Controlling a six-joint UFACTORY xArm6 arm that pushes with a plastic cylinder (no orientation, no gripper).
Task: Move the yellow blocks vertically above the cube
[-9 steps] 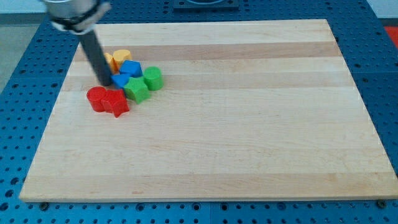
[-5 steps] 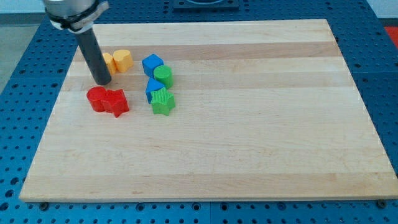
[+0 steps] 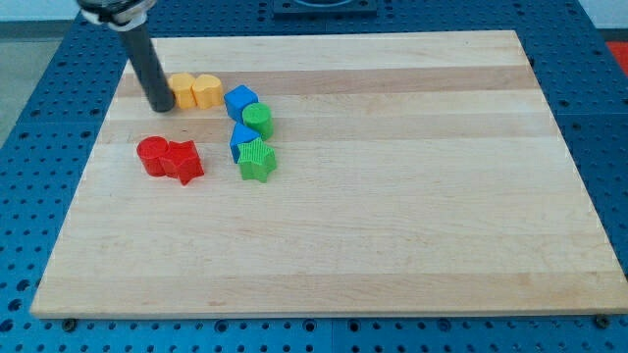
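Observation:
Two yellow blocks sit side by side near the board's upper left: one touches my rod, the other is to its right. My tip rests on the board just left of the first yellow block. A blue cube lies right of the yellow pair. Below it are a green cylinder, a second blue block and a green star-shaped block.
A red cylinder and a red star-like block sit together below my tip. The wooden board lies on a blue perforated table.
The blue and green blocks have shifted right and apart into a column. My tip has moved up toward the view's top, and the yellow blocks have slid slightly right.

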